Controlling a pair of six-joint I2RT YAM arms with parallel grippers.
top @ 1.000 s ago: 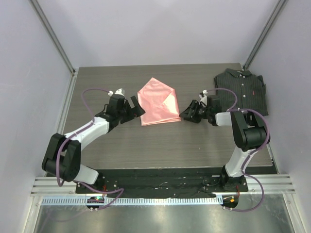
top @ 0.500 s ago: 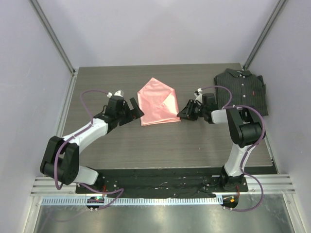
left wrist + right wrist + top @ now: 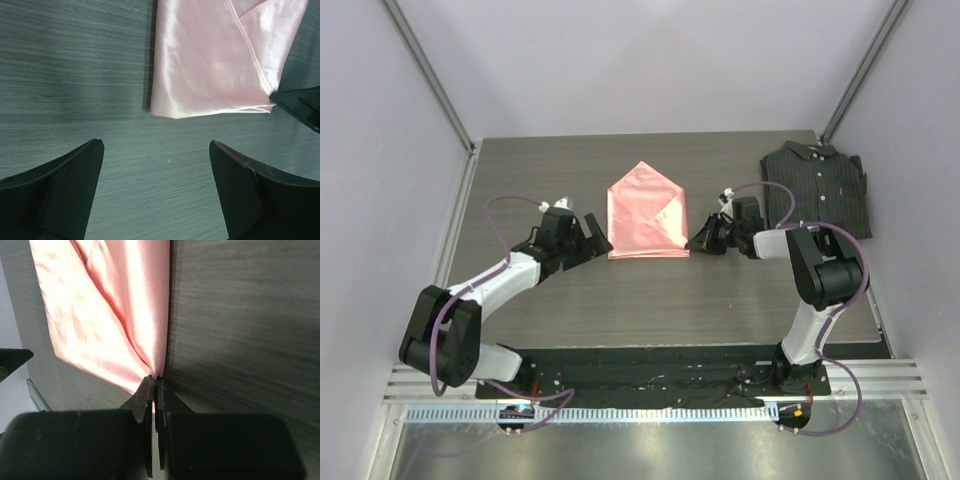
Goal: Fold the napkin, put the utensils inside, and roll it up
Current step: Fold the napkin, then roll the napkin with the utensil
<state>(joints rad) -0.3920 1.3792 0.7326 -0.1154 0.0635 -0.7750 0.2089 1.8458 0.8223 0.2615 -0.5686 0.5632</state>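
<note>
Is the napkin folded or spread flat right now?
Folded. The napkin shows an envelope shape with a diagonal flap seam and overlapping layers; the right gripper is shut on its corner.

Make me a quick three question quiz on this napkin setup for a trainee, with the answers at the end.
1. Which gripper pinches a corner of the napkin?
2. True or false: the left gripper is shut on the napkin.
3. What lies at the far right of the table? A) a folded dark shirt B) a plate C) a fork
Key: 1. The right gripper. 2. False; its fingers stand open, off the napkin. 3. A.
</note>
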